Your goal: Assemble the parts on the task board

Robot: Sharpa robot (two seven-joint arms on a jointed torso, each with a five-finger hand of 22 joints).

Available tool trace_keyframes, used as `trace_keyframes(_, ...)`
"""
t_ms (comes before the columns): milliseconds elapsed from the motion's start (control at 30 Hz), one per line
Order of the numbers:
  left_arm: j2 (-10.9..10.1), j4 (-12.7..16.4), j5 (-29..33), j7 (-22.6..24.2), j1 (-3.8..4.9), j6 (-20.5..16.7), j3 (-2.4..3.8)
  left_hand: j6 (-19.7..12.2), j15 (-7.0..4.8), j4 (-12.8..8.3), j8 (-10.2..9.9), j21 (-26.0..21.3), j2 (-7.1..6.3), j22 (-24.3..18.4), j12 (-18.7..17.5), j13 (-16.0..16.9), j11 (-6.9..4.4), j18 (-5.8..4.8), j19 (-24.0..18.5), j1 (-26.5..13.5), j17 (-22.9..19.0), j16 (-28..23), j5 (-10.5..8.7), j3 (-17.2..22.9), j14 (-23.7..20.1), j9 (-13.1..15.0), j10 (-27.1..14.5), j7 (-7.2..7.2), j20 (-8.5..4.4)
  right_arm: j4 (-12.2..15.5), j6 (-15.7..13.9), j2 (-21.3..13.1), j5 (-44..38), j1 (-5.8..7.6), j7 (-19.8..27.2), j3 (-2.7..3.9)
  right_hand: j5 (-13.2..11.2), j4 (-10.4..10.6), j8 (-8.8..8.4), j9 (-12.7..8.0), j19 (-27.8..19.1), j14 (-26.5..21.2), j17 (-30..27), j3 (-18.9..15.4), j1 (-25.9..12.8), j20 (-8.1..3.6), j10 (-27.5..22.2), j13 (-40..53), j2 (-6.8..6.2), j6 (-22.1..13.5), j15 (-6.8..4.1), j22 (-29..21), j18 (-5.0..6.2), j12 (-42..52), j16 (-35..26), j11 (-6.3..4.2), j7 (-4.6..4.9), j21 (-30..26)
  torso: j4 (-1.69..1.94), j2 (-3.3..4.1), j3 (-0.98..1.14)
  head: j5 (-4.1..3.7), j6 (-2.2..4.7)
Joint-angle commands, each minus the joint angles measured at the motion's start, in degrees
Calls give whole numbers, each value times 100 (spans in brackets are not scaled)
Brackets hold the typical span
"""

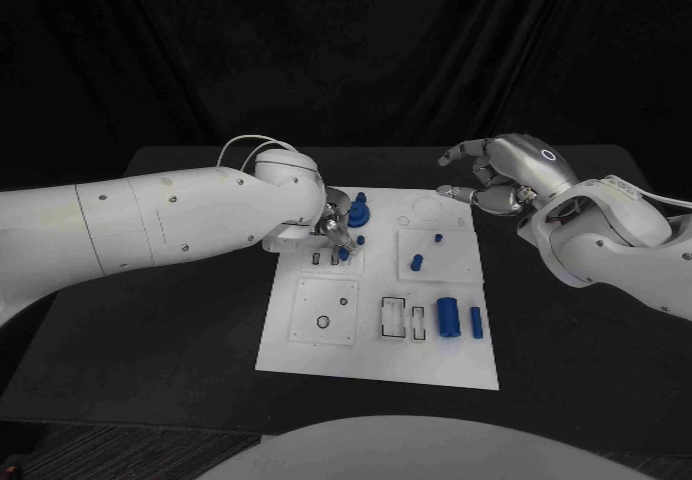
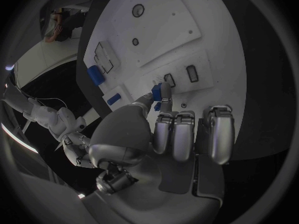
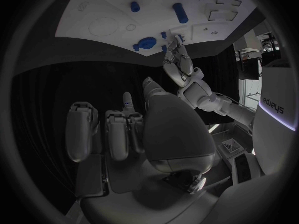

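Note:
The white task board lies mid-table. My left hand is low over its far left corner. In the left wrist view the left hand pinches a small blue part between thumb and finger, just beside two small rectangular slots. My right hand hovers past the board's far right corner, fingers loosely bent and holding nothing; the right wrist view shows this hand apart from the board. Loose blue parts on the board include a round piece, a peg, and a cylinder.
A slim blue bar lies next to the cylinder near the board's right edge. Rectangular recesses and a square plate with a small ring sit in the near half. Black table surrounds the board.

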Motion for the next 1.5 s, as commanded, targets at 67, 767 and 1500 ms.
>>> trace_keyframes(67, -11, 13, 6, 101, -14, 66, 2, 49, -21, -94, -69, -48, -110, 754, 20, 1509, -32, -22, 6, -132, 1509, 15, 50, 332, 595, 83, 596, -2, -33, 3, 57, -3, -17, -14, -127, 4, 27, 12, 31, -5, 130, 612, 1510, -13, -11, 44, 596, 1508, 33, 33, 43, 1181, 23, 15, 15, 44, -1, -31, 7, 1, 3, 2, -1)
trace_keyframes(767, -282, 186, 6, 38, -14, -114, 1, 101, -17, -269, -209, -84, -288, 762, 20, 1509, -23, -17, -1, -538, 1509, 15, 139, 1043, 595, 295, 596, 13, -26, 16, 137, -34, -17, -14, -168, 4, 27, 6, 28, -17, 113, 612, 1510, -14, -2, 49, 596, 1508, 42, 40, 48, 1168, 31, 15, 15, 49, 5, -71, 1, 1, -4, 18, -1)
trace_keyframes(1500, -376, 278, 6, -147, -25, -285, 1, 71, -6, -249, -293, -98, -296, 766, 20, 1509, -6, -15, -2, -736, 1509, 15, 143, 1222, 595, 354, 596, 38, -17, 23, 209, -36, -17, -15, -198, 4, 36, -3, 26, -29, 100, 611, 1509, -16, 13, 53, 596, 1508, 46, 49, 52, 1159, 38, 15, 14, 53, 7, -101, -1, -3, -4, 52, -1)
